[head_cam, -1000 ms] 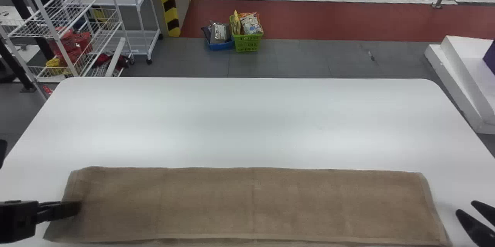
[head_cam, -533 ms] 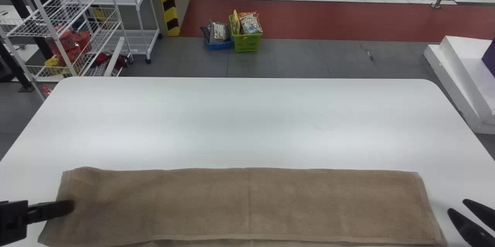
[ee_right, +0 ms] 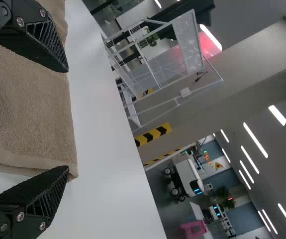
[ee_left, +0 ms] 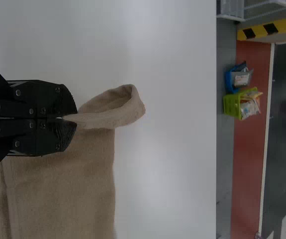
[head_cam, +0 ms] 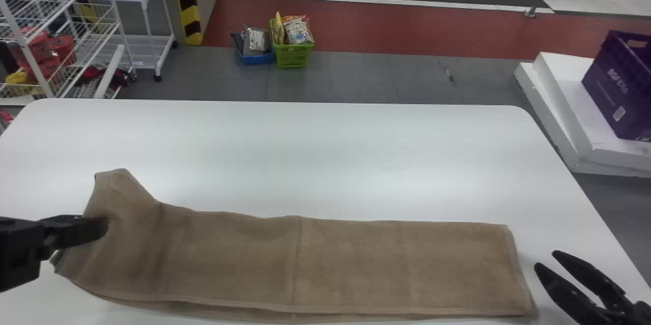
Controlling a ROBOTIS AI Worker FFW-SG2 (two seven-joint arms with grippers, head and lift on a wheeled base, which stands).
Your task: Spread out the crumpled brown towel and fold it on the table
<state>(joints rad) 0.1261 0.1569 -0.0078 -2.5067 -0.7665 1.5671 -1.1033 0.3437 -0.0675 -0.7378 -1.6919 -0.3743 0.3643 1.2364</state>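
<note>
We locate the brown towel (head_cam: pixel 356 264) on the near part of the white table (head_cam: pixel 330 162). It is folded into a long strip, its long axis running left to right across the robot's front. The right end is squared and lies flat. The left end is raised and bent, with its far corner pointing away from the robot; in the left wrist view we see the cloth curl into a loop beyond the fingertips.

The left gripper (head_cam: pixel 101 228) is clenched on the towel at its left end. The right gripper (head_cam: pixel 545 259) is in the released state, its two fingers spread, just beside the towel's right end.

We note light print and a small pale label (head_cam: pixel 619 113) on the side of a purple crate (head_cam: pixel 605 91), which stands on white slabs (head_cam: pixel 564 106) to the right. From this angle we cannot tell what the crate holds. On the floor beyond the table, a green basket (head_cam: pixel 295 55) contains upright snack bags (head_cam: pixel 297 32). Beside it, a blue basket (head_cam: pixel 258 59) contains silver and dark packets (head_cam: pixel 256 41).
</note>
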